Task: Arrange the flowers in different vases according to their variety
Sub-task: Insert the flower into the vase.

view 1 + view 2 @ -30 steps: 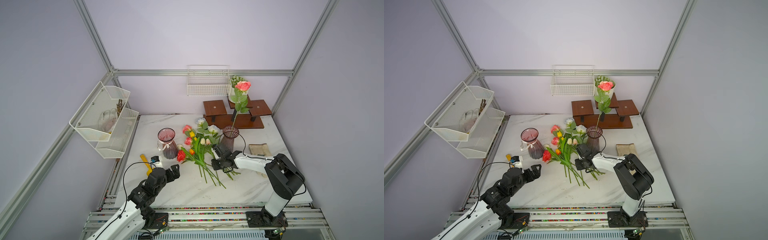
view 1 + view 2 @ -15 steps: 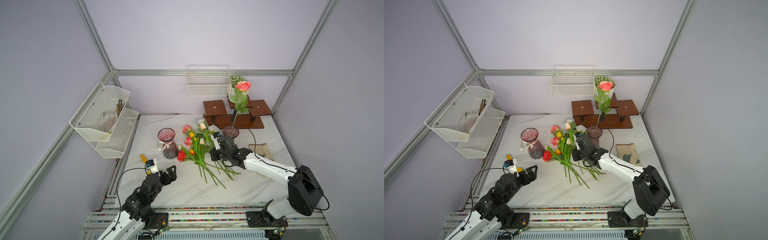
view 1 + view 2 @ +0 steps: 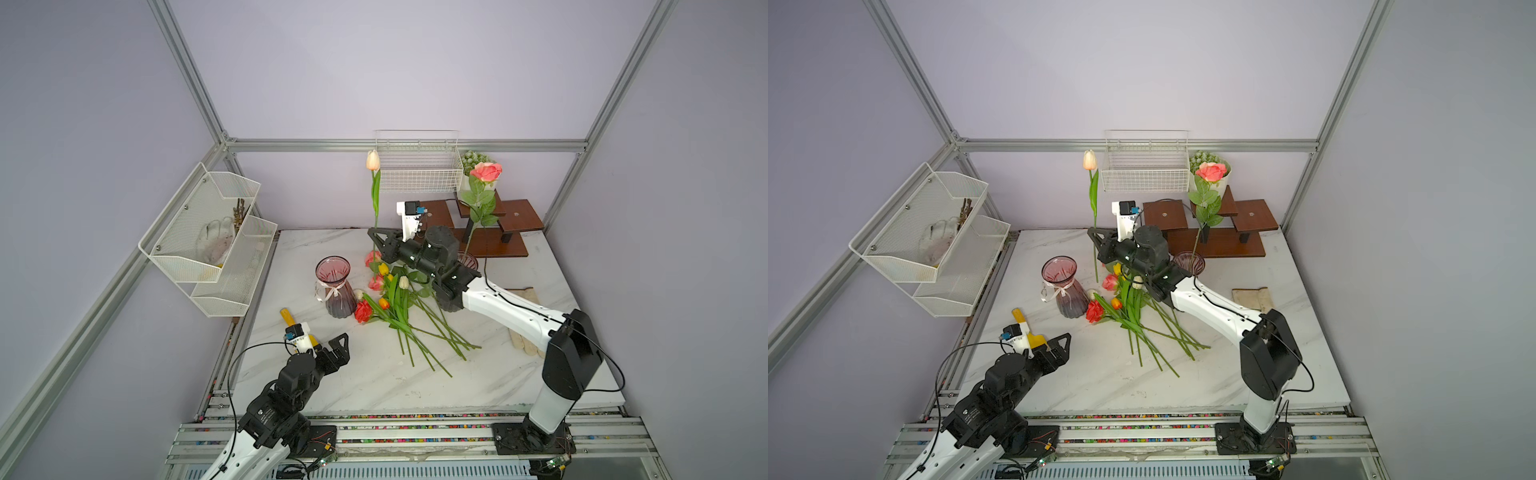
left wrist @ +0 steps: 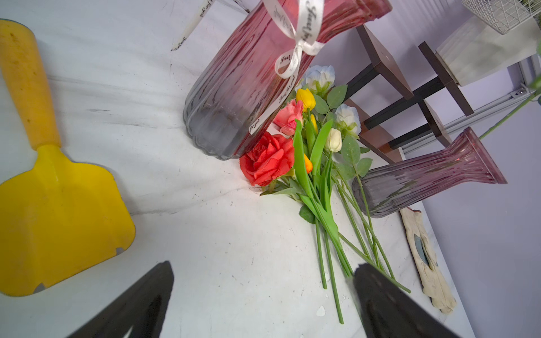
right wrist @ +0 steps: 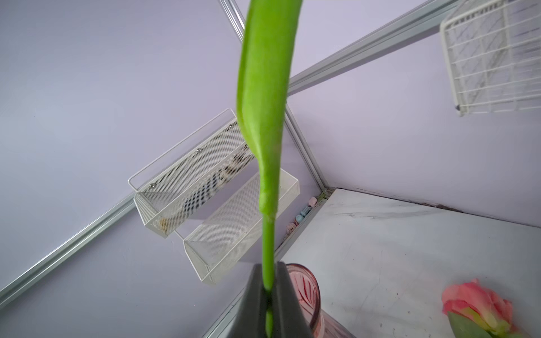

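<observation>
I am holding a pale peach tulip (image 3: 376, 195) upright over the back of the marble table (image 3: 374, 386). My right gripper (image 3: 372, 233) is clamping its green stem low down, and in the right wrist view the jaws are pressed tight on it. The bloom is standing high against the wall, beside the white wire basket (image 3: 417, 174). The ribboned wide vase (image 3: 334, 286) is sitting empty just below, toward my left arm's side; I judge this tulip is heading there. One pink rose (image 3: 485, 171) is already standing in the slimmer vase (image 3: 1188, 262), behind my right arm. The other flowers (image 3: 399, 307), which are red, pink and white roses and yellow, orange and cream tulips, are lying heaped on the table between the two vases, not yet sorted. By my reckoning the job is barely begun. My left gripper (image 3: 338, 347) is hanging near the front by a yellow trowel (image 4: 58, 187), jaws wide apart and holding nothing.
</observation>
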`<state>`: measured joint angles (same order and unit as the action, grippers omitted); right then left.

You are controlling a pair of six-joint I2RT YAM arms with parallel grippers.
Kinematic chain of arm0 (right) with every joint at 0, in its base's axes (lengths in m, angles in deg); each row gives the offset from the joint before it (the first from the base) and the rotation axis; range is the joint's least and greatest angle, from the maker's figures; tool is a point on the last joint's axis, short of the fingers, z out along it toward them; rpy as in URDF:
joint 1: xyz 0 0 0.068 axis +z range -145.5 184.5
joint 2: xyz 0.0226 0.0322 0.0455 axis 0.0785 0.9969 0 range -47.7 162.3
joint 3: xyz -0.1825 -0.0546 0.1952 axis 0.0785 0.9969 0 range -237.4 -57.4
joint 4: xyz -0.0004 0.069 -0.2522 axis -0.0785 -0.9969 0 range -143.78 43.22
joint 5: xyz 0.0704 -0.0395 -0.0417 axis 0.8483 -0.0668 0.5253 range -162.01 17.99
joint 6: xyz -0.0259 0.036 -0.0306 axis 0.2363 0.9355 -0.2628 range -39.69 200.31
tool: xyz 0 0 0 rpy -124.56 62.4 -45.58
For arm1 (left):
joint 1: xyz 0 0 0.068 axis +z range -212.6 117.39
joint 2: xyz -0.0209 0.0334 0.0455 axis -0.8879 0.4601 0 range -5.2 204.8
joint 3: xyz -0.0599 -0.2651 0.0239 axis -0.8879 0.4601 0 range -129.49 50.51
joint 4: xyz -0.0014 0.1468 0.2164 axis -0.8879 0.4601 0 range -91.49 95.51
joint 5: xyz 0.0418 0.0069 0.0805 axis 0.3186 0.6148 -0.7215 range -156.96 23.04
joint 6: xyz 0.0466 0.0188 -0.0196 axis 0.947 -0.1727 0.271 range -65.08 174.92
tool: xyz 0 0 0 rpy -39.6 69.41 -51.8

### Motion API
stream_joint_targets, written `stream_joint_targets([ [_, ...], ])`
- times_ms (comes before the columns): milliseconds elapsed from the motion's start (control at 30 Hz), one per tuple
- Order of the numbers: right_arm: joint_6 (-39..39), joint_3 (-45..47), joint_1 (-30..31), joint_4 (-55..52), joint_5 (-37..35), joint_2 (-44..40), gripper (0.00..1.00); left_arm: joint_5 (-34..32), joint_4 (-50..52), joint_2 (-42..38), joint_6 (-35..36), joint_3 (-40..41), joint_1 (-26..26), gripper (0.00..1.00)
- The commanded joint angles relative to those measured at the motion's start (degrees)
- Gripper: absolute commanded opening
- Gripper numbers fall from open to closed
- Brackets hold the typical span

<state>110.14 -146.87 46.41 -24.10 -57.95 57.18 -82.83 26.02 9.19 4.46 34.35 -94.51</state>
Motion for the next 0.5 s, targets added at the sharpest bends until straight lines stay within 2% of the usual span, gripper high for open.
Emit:
stream_joint_targets([
  [0,2.6,-9.0,1.6,9.4,1.8,7.7,0.00,-0.1,-0.9,0.1,-0.7,-0.6,0.3,1.00],
  [67,2.0,-14.0,2.3,10.5,1.2,12.2,0.00,-0.1,-0.7,-0.1,-0.6,-0.7,0.3,1.00],
  [233,-2.0,-20.3,4.4,13.3,-0.8,19.3,0.00,0.2,0.2,-1.0,-0.5,-0.9,0.3,1.00],
  [467,-7.8,-17.5,6.6,15.9,-2.0,23.1,0.00,0.1,1.6,-1.9,0.3,-1.6,0.3,1.00],
])
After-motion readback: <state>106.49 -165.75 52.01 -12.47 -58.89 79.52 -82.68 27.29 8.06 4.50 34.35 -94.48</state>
